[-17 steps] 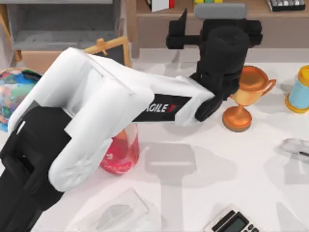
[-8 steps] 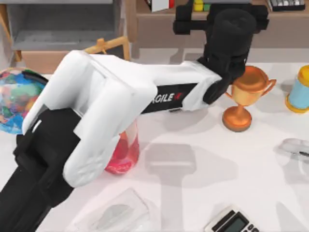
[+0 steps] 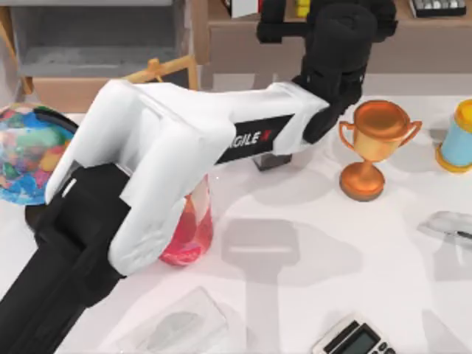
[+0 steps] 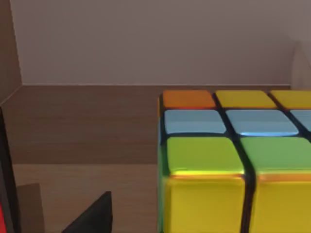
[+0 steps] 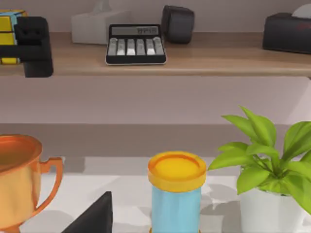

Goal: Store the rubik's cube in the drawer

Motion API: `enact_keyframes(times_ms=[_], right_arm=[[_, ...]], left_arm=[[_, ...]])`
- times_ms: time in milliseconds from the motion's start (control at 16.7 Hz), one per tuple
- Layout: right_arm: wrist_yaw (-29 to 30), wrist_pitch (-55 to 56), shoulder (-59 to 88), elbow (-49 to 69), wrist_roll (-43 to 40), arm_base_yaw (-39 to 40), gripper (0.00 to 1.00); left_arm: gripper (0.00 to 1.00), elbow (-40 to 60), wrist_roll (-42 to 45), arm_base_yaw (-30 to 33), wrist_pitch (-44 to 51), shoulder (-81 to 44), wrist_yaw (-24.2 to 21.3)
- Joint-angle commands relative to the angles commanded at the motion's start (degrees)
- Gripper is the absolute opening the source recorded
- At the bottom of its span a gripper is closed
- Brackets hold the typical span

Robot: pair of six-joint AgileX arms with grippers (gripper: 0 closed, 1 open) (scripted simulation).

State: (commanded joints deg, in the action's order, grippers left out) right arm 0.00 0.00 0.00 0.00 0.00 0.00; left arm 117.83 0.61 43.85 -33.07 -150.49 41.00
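White tabletop (image 3: 310,243) runs back to a brown wooden shelf (image 3: 435,33) at twelve o'clock, where the left gripper (image 3: 295,11) reaches. On that shelf sits the rubik's cube (image 4: 233,160), a small block of yellow, green, blue and orange tiles, close ahead of the wrist camera. It looks light, rigid and glossy, so flat opposite faces seem the safest hold. Whether the fingers are spread or touching it cannot be told. The grey-lined wooden drawer (image 3: 88,44) stands open at eleven o'clock.
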Motion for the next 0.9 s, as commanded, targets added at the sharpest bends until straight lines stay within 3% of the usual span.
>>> enact_keyframes(times_ms=[60, 840, 900], right_arm=[[0.00, 0.00, 0.00, 0.00, 0.00, 0.00, 1.00], [0.00, 0.00, 0.00, 0.00, 0.00, 0.00, 1.00], [0.00, 0.00, 0.00, 0.00, 0.00, 0.00, 1.00]], left_arm=[[1.00, 0.00, 0.00, 0.00, 0.00, 0.00, 0.00], [0.02, 0.00, 0.00, 0.00, 0.00, 0.00, 0.00], [0.00, 0.00, 0.00, 0.00, 0.00, 0.00, 0.00]])
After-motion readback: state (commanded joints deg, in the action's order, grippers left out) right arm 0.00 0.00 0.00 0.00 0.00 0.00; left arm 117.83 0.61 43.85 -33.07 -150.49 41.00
